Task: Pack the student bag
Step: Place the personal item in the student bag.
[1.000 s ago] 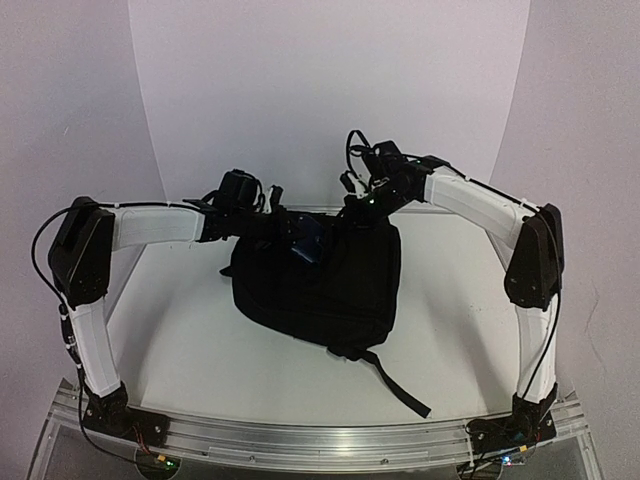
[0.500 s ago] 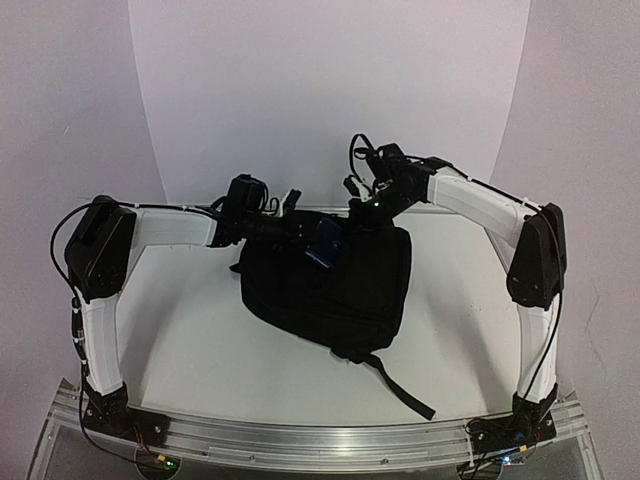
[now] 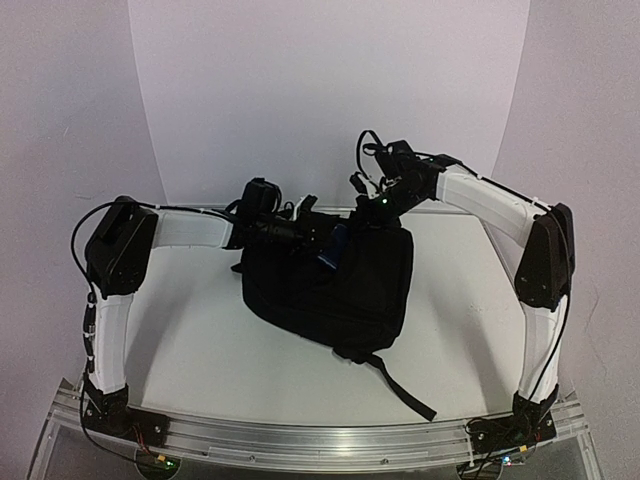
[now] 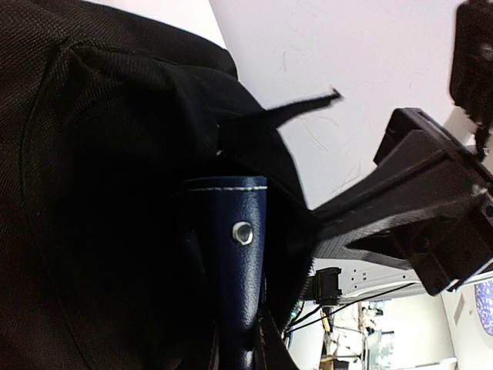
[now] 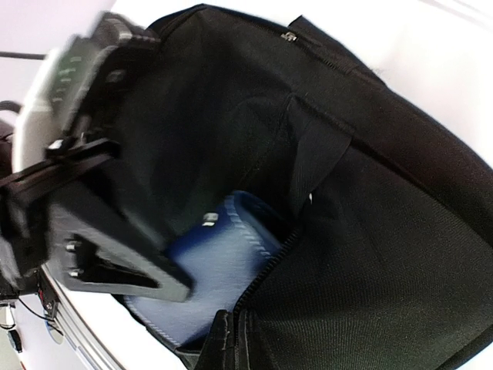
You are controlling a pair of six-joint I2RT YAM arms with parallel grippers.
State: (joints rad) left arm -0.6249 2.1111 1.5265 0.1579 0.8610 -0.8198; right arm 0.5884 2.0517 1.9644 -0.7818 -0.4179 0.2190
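Backpack (image 3: 330, 300) is lying in the middle of the desk (image 3: 200, 340), one strap (image 3: 400, 385) trailing toward the arm bases. My right claw (image 3: 370, 216) is clamped tight on the rim of the opening at the far end. My left claw (image 3: 320, 240) is clenched on the dark-blue pouch (image 3: 338, 247), which sits partway inside the opening. On the wrist cams I can see its stitched edge and a metal snap (image 4: 243, 231) against the dark interior. Both claws are close together at the bag's mouth.
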